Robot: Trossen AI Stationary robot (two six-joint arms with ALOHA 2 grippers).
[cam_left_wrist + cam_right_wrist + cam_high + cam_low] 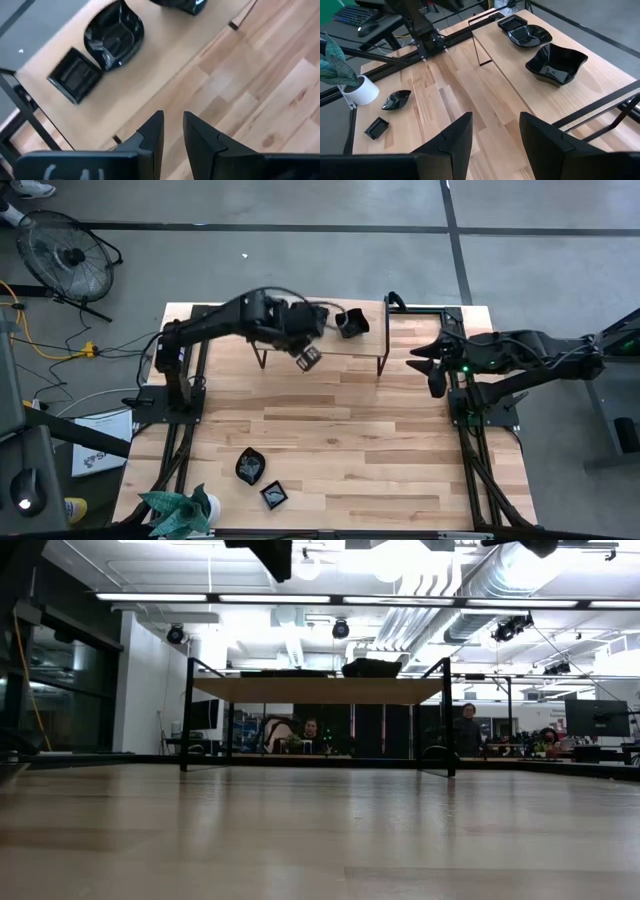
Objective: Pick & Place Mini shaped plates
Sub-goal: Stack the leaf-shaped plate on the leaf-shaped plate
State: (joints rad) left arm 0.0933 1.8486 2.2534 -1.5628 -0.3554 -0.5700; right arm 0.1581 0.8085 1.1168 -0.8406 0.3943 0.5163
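Note:
Three glossy black mini shaped plates rest on a raised wooden shelf (600,75) at the table's far side: a wavy-edged one (556,62), a roundish one (527,35) and a square one (512,21). Two more lie flat on the table near its front left: a leaf-like plate (250,466) and a small square plate (273,496). My left gripper (173,120) hangs in the air by the shelf's near edge, slanting down, its fingers a little apart with nothing between them. My right gripper (492,125) is open and empty, high at the table's right side.
The shelf stands on thin black legs (382,365) with free room beneath it (320,740). A green plant in a white pot (180,510) stands at the front left corner. People sit in the room beyond the table (310,730).

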